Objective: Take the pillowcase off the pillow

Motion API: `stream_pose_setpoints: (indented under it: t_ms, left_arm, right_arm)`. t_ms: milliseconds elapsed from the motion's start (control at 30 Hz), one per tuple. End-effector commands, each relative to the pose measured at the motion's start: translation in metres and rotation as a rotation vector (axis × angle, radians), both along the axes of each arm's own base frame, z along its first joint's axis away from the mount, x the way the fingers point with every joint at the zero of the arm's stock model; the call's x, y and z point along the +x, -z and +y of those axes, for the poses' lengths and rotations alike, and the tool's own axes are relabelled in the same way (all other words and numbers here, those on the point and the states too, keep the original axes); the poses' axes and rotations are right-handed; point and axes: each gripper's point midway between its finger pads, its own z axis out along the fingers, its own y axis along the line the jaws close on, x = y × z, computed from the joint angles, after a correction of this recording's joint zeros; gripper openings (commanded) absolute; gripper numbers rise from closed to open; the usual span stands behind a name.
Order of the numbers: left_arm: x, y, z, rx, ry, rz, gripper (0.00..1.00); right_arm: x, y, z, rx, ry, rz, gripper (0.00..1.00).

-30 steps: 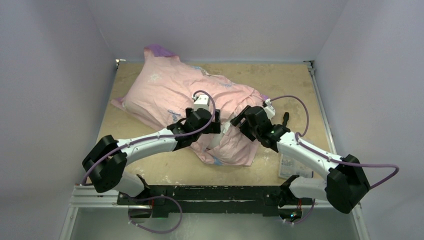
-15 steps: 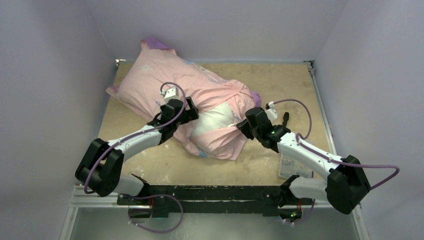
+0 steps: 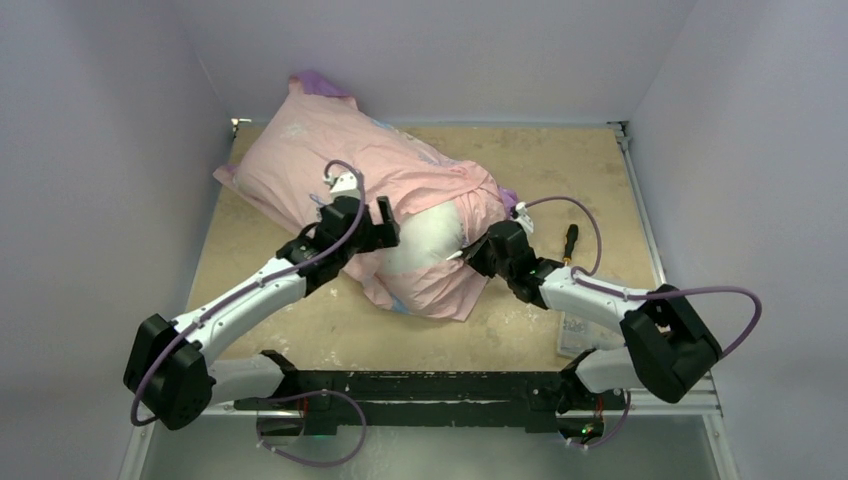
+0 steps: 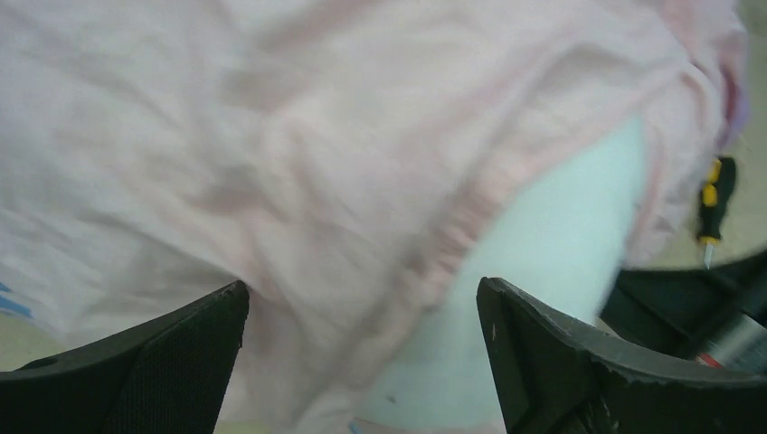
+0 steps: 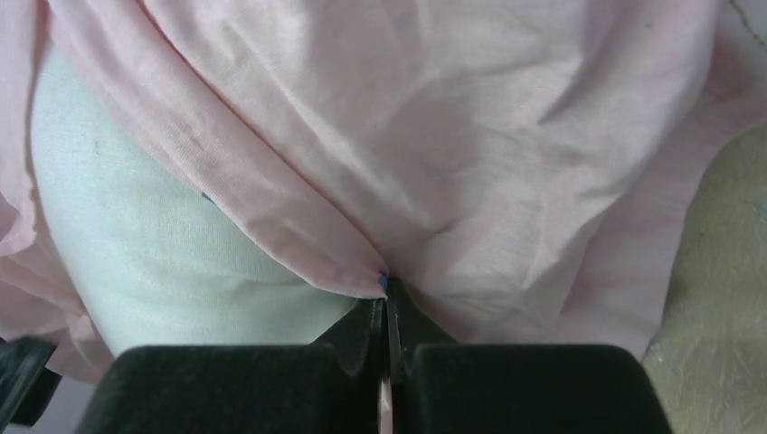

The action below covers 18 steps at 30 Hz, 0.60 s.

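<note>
**Pillowcase (image 3: 330,165) drawn back, white end now bare**

Since a second ago the left tool (image 4: 362,303) has shifted leftward and more white has come out. On the desk (image 3: 560,160) lies one pillowcase, pale pink side out with a purple corner at the far end. It holds most of the one pillow (image 3: 425,238), whose white near end sticks out. Of the two tools, the left gapes wide, gripping nothing. The right tool (image 5: 385,303) is pinched tight on the case's hem. One screwdriver (image 3: 570,243) lies near the right arm.
</note>
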Motion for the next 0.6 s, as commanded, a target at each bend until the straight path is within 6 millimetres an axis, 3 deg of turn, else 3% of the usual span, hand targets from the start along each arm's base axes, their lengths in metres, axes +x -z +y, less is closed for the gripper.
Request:
stream_pose_setpoints:
  t_ms: [0, 167, 233, 367, 467, 567]
  left_arm:
    - [-0.026, -0.045, -0.037, 0.045, 0.110, -0.062, 0.97]
    - [-0.048, -0.068, -0.095, 0.031, 0.230, -0.126, 0.96]
    - [-0.050, -0.068, -0.113, 0.059, 0.257, -0.138, 0.93]
    - [-0.035, -0.048, -0.125, 0.154, 0.225, -0.117, 0.75]
    - [-0.028, -0.029, -0.133, 0.185, 0.214, -0.097, 0.76]
    - [-0.016, -0.008, -0.126, 0.250, 0.132, -0.093, 0.83]
  right_arm:
    - [0.007, -0.009, 0.021, 0.025, -0.116, -0.100, 0.00]
    - [0.006, -0.001, 0.028, 0.017, -0.166, -0.104, 0.00]
    - [0.006, -0.002, 0.027, 0.018, -0.168, -0.111, 0.00]
    - [0.003, -0.010, 0.024, 0.024, -0.169, -0.138, 0.00]
    - [0.000, -0.015, 0.021, 0.028, -0.170, -0.153, 0.00]
    - [-0.003, -0.016, 0.020, 0.032, -0.178, -0.166, 0.00]
